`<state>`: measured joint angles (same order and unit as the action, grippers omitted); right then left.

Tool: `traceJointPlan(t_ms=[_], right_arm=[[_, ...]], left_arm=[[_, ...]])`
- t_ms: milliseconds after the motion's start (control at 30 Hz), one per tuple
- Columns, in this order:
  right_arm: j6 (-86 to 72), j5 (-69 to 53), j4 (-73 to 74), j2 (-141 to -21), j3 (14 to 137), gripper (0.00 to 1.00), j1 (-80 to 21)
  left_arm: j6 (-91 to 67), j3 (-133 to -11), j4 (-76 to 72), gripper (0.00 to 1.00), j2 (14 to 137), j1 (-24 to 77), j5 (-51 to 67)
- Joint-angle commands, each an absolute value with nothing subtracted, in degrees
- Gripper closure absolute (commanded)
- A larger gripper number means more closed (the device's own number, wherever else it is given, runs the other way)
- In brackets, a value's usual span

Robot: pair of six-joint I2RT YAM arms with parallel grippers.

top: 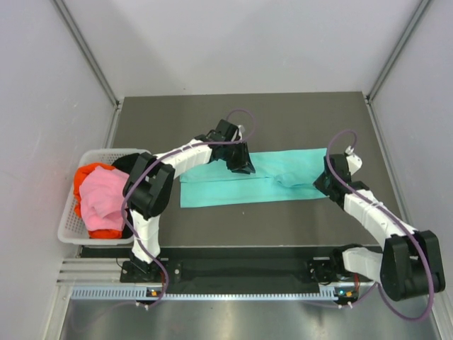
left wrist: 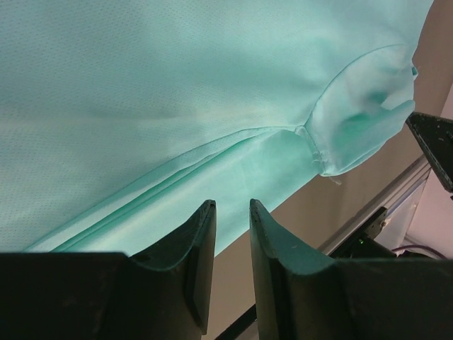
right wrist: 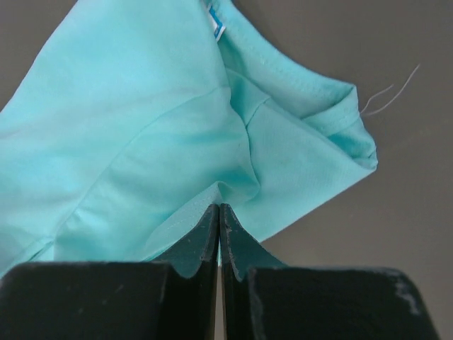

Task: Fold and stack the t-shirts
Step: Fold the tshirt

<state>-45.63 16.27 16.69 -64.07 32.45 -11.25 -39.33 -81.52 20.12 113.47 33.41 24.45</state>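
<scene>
Dark grey table point(top: 304, 113) fills the middle of the top view, w/ pale walls point(top: 233, 42) on three sides and a metal rail point(top: 233, 273) along the near edge at 6 o'clock. The teal t-shirt point(top: 241, 188) lies flat at table centre, folded into a long strip running 9 to 3 o'clock.

The L gripper point(top: 241, 166) is over the strip's far edge, approx 12 o'clock of the cloth. The R gripper point(top: 320, 185) is at its 3 o'clock end.

Only the L wrist view shows the L gripper point(left wrist: 231, 207) up close: a narrow gap, nothing btwn the fingers, teal cloth just beyond, and a sleeve point(left wrist: 361, 120) at 2 o'clock. Only the R wrist view shows the R gripper point(right wrist: 219, 207) pressed closed, pinching a fold of the teal t-shirt. It also shows the collar point(right wrist: 297, 78), a blue neck label point(right wrist: 216, 25) at 12 o'clock and a loose thread point(right wrist: 389, 95) at 2 o'clock.

A white basket point(top: 67, 227) sits at 9 o'clock by the table's left edge. It holds the pink t-shirt point(top: 102, 195) on top, the red-orange t-shirt point(top: 92, 172) beneath and the black t-shirt point(top: 122, 163) at its 1 o'clock corner. The L arm's elbow point(top: 150, 188) covers the basket's right side. Purple cables point(top: 244, 113) loop over both arms.
</scene>
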Motion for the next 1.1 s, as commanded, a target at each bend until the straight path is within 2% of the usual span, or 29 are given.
traceJointPlan(t_ms=[0, 400, 667, 833, 967, 1067], right_arm=[[-43.77, 17.15, 14.41, -67.22, 35.77, 1.00, -9.15], [-44.03, 14.77, 11.34, -71.28, 36.39, 1.00, -5.02], [-43.59, 11.08, 9.31, -74.70, 40.16, 0.98, -3.08], [-42.63, 10.11, 11.77, -77.08, 43.23, 0.76, -2.46], [-39.56, 9.41, 15.02, -75.77, 45.26, 0.72, -2.55], [-38.06, 9.14, 18.10, -73.05, 45.62, 0.75, -2.55]], left_arm=[[-39.81, -82.09, 18.11, 0.69, 111.18, 33.57, 25.14], [-37.36, -85.16, 24.17, 0.69, 112.15, 33.57, 18.72], [-37.62, -84.90, 24.70, 0.69, 112.76, 33.57, 18.46], [-37.09, -85.34, 25.49, 0.68, 112.59, 33.57, 17.84], [-36.82, -85.69, 26.02, 0.68, 112.50, 33.57, 18.28], [-37.44, -83.95, 23.30, 0.69, 111.10, 33.84, 22.57]])
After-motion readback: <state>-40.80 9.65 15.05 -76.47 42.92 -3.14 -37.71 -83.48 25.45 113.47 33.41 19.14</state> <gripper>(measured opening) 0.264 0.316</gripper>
